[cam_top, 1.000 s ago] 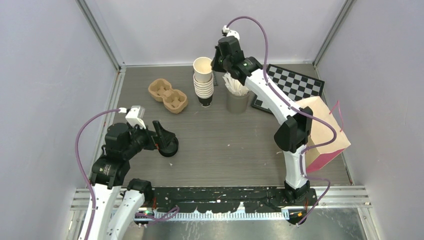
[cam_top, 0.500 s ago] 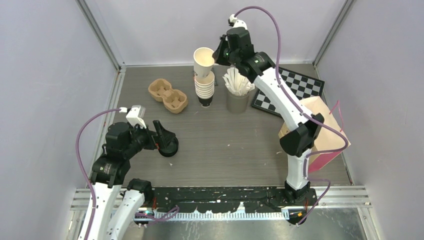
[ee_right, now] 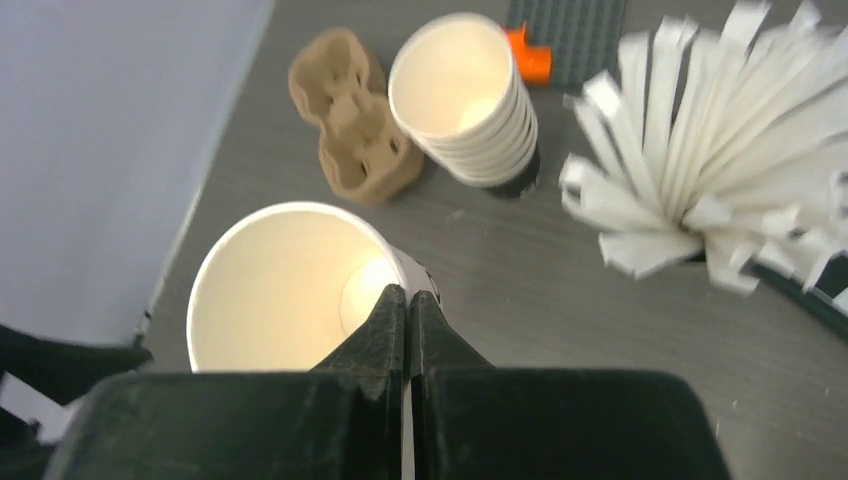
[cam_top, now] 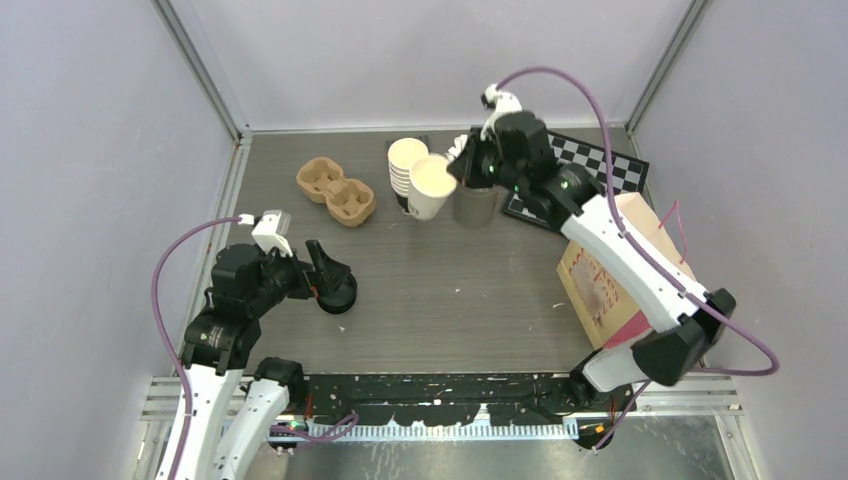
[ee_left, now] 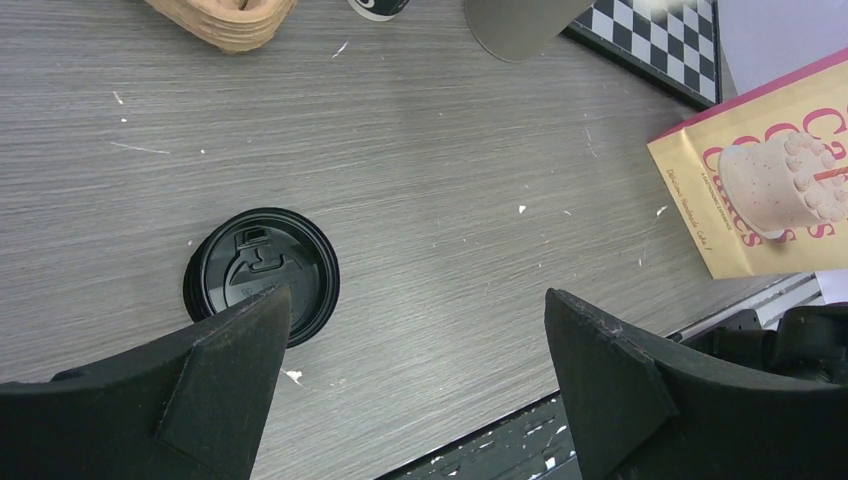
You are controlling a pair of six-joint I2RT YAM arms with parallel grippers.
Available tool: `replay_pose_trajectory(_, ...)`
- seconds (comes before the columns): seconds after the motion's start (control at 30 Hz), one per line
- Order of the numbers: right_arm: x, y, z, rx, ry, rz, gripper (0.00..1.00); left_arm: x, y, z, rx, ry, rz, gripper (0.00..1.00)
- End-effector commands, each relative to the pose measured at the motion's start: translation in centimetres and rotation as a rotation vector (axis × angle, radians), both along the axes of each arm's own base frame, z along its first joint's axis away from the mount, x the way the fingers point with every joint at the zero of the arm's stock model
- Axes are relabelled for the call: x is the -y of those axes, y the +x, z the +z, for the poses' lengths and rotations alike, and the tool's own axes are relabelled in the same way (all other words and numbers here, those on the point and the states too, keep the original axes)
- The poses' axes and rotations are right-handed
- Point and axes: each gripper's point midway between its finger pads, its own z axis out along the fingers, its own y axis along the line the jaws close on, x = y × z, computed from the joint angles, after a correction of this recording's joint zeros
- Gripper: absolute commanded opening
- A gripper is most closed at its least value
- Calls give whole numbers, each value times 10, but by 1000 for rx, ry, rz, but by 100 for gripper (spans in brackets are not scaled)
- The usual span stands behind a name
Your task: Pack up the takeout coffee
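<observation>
Lidless cup (cam_top: 431, 190), now off the stack (cam_top: 404, 172), hangs rim-pinched in right end effector (cam_top: 456, 172).

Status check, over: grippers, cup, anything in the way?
Right gripper shut on lidless cup rim, cup held tilted. Left gripper open above black lid on table. Cup stack and stirrer holder close beside held cup.

At the far left of the grey wood-grain table (cam_top: 460, 290) lies a brown moulded-pulp two-cup carrier (cam_top: 336, 191). Right of it stands a stack of cream paper cups (cam_top: 405, 165), then a grey pot of white paper-wrapped sticks (cam_top: 478, 208), then a black-and-white chequered board (cam_top: 600, 165). A single cream paper cup (cam_top: 430, 190), pinched in the right claw (cam_top: 452, 172), hangs between stack and pot. A tan-and-pink paper bag (cam_top: 600, 290) lies near right. A round black plastic lid (cam_top: 337, 297) sits near left, under the left claw (ee_left: 415, 305).
</observation>
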Motion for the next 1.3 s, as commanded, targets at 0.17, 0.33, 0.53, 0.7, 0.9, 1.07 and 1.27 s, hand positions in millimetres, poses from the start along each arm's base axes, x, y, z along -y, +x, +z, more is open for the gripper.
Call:
replay_pose_trajectory(0.17,2,-80,-106,-75,-112,161,0,-3,6,1,10,15,19,99)
replay_pose_trajectory(0.33,-8,-106,-160,-136,-180,227,0,-6,7,0,8,23,36,99)
replay_pose_trajectory(0.53,-11,-115,-188,-91,-202,231,0,-9,8,-2,-2,32,56,99)
replay_pose_trajectory(0.7,4,-108,-208,-35,-252,175,0,-12,10,-5,-14,42,72,98)
replay_pose_trajectory(0.9,10,-107,-213,-19,-248,149,7,-13,11,-7,-25,47,79,98)
replay_pose_trajectory(1.07,18,-108,-207,-42,-266,117,31,-15,14,-11,-44,56,91,98)
replay_pose_trajectory(1.27,21,-119,-177,-64,-229,128,52,-21,19,-22,-102,84,129,95)
